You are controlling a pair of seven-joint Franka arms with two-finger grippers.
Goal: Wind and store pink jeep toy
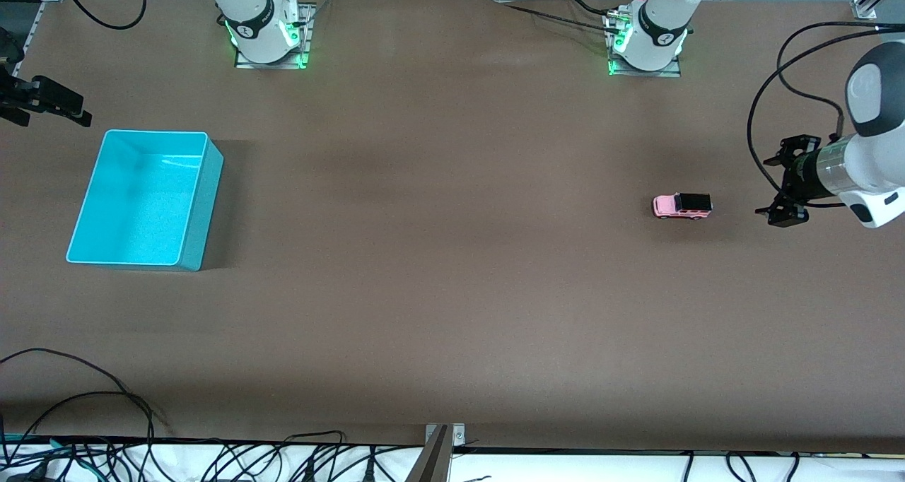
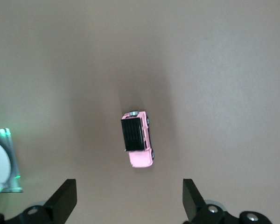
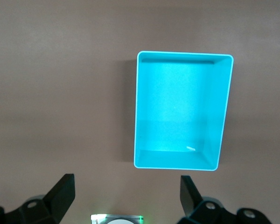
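Observation:
The pink jeep toy stands on its wheels on the brown table toward the left arm's end, its black roof up. In the left wrist view the jeep lies just ahead of the fingertips, untouched. My left gripper hovers open beside the jeep, closer to the table's end; its gap holds nothing. The turquoise bin sits empty at the right arm's end. My right gripper hangs at that end of the table, close to the bin, open and empty, with the bin in its wrist view.
Both arm bases stand along the table's edge farthest from the front camera. Loose cables lie along the nearest edge. A wide stretch of bare brown table separates jeep and bin.

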